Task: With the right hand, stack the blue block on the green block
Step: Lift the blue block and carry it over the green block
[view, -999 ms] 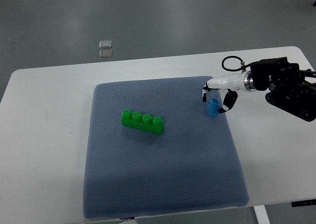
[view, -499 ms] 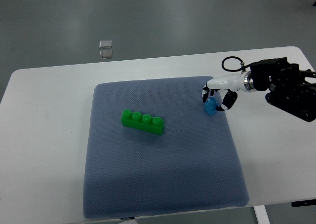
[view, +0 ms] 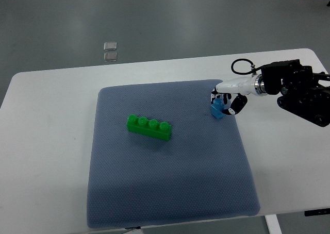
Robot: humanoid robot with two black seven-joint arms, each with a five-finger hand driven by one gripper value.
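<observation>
The right hand (view: pixel 225 102) reaches in from the right edge and its fingers are closed around the blue block (view: pixel 218 109), which sits tilted in the grasp at the far right part of the grey-blue mat (view: pixel 170 193). Whether the block has fully cleared the mat surface cannot be told from this steep view; a shadow directly beneath it suggests it is at most just above the fabric.

The green block (view: pixel 149 127) (a long brick with four studs on top) lies on the mat to the left of the hand, well apart from it, its long axis running slightly downward to the right.

Step in hand, as a judgement: the pick-up of the blue block is being secured or has just been completed. The carry and placement are not yet done.

The next move calls for lifting the blue block clear, moving it leftward over the green block, levelling the tilt, then lowering it squarely onto the studs.

No containers are present on the white table (view: pixel 46 141). The left hand is not visible.
</observation>
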